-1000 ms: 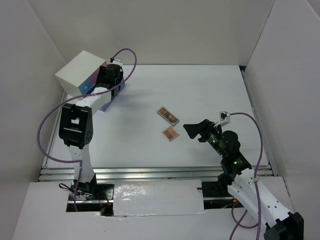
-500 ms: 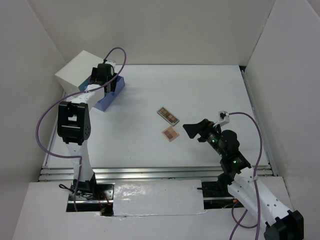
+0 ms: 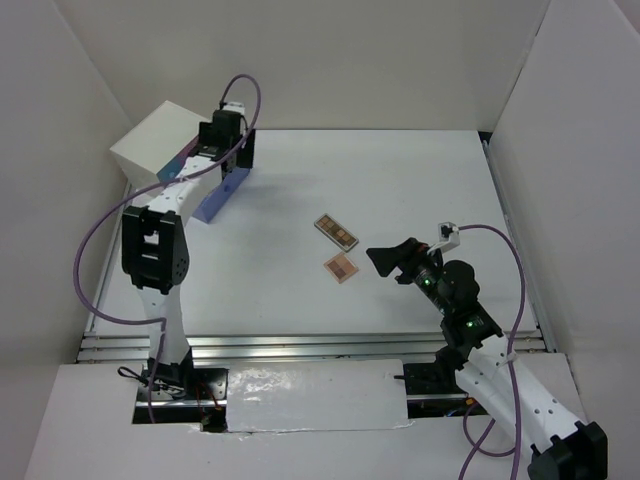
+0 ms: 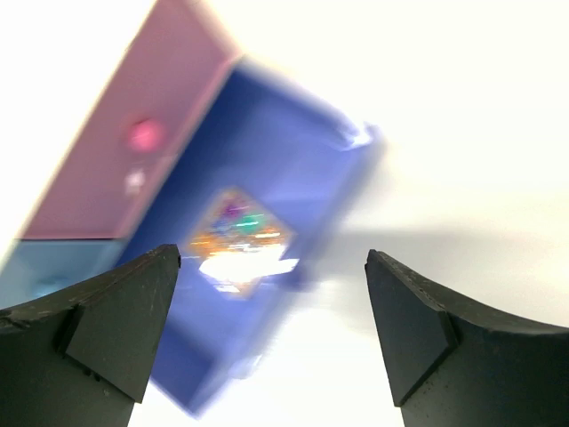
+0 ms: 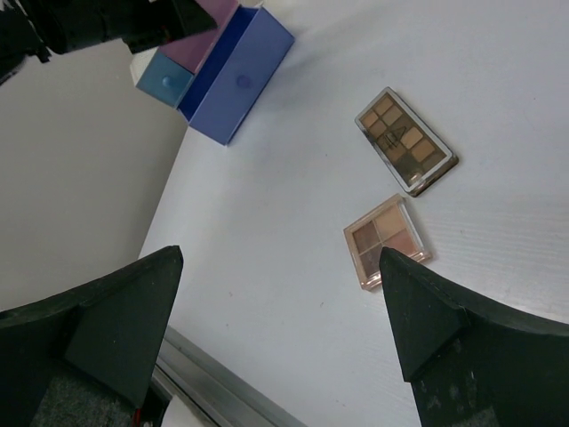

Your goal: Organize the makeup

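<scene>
Blue drawer [image 4: 307,165] jutting open, blurred palette [image 4: 240,242] apparently inside

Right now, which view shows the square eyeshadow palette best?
Right wrist: the square palette is large and sharp there, its separate pans distinct. Top external shows it small, just below the longer palette. Left wrist misses it and shows only the blurred blue drawer.

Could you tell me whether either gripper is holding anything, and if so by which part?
Nothing is held: the left gripper and the right gripper both hang with jaws open and empty.
</scene>
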Controlling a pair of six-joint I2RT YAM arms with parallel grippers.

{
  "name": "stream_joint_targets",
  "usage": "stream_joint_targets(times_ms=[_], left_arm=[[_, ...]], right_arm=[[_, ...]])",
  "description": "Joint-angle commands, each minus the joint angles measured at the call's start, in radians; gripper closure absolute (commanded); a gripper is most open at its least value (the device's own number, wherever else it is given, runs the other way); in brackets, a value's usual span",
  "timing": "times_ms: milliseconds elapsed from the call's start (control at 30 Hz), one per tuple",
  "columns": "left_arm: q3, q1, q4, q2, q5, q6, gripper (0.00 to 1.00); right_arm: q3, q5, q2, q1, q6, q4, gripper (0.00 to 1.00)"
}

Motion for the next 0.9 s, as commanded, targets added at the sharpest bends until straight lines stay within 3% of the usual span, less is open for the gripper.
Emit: stream_joint_targets(times_ms=[0, 33, 200, 300, 400, 633, 867], left_arm=[[0.157, -0.165, -0.129, -0.061, -0.052, -0.229, 0.01], [0.156, -0.197, -0.192, -0.056, -0.063, -0.279, 0.01], [-0.081, -0.464, -0.045, -0.12, 0.015, -0.384, 0.01], [-0.108, -0.583, -0.09, -0.093, 0.026, -0.473, 0.01], [-0.173, -0.703, 0.008, -0.079, 0.011, -0.369, 0.01], [-0.27, -0.731, 0.108, -0.06, 0.158, -0.2, 0.0], [-0.284, -0.72, 0.079, -0.022, 0.31, -0.102, 0.01]], right_arm=[[0.011, 0.041, -0.038, 0.007, -0.004, 0.014, 0.0], [0.002, 0.057, -0.073, 0.007, -0.001, 0.011, 0.0], [-0.029, 0.218, -0.216, 0.007, 0.018, -0.054, 0.0], [-0.052, 0.296, -0.324, 0.003, 0.035, -0.085, 0.0], [-0.072, 0.307, -0.384, 0.003, 0.036, -0.079, 0.0], [-0.035, 0.222, -0.278, 0.003, 0.023, -0.064, 0.0], [-0.03, 0.169, -0.239, 0.003, 0.018, -0.038, 0.0]])
